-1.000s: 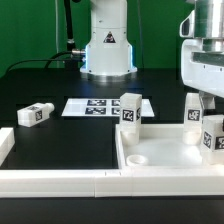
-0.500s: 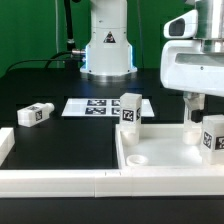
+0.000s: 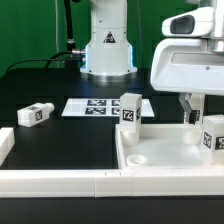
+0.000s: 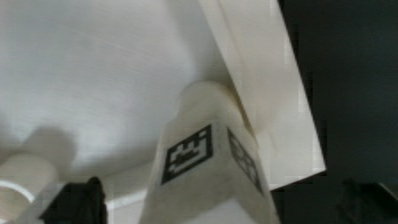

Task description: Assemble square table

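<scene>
Our fingers (image 3: 188, 108) have just let go and lifted. Now they are spread wide and hold nothing. The leg (image 3: 213, 136) they left stands up on the square table (image 3: 165, 152), at the exterior view's right. We think that leg is done. A second leg (image 3: 130, 110) stands at another corner. A third leg (image 3: 35, 114) lies on the black desk (image 3: 60, 140). All parts look like smooth, hard white plastic, and the legs carry black-and-white tags.

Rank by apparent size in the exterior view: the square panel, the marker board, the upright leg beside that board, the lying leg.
1. square panel
2. marker board
Not ranked against each other, below those two: upright leg and lying leg; differing nearness to the camera leaves it unsure.
</scene>
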`<state>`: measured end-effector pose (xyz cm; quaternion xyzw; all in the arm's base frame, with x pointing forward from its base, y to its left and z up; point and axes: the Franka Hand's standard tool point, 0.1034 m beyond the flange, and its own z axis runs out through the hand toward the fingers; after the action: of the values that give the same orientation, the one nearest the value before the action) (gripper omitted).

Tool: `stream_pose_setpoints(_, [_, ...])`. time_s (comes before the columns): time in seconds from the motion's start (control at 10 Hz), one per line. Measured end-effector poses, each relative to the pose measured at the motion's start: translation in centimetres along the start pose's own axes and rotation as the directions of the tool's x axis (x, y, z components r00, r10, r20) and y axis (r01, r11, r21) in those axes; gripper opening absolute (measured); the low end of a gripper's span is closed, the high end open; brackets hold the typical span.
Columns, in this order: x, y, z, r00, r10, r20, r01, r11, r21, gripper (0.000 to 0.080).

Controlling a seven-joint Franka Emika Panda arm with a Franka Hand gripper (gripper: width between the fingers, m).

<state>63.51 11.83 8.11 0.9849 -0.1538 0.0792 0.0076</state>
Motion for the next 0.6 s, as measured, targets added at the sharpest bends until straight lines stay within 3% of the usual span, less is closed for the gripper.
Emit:
stream_pose_setpoints(0.4, [0.24,0.33,-0.02,0.931,-0.365,-0.002,0.364,0.931,-0.021,0.0649])
stream_pose_setpoints(0.5, [0.27,0.44,0.01,0.924,-0.382,-0.001,0.382,0.924,-0.024,0.0504])
stream_pose_setpoints(0.6, [0.26,0.44,0.01,0.932,-0.362,-0.001,0.362,0.932,-0.024,0.0504])
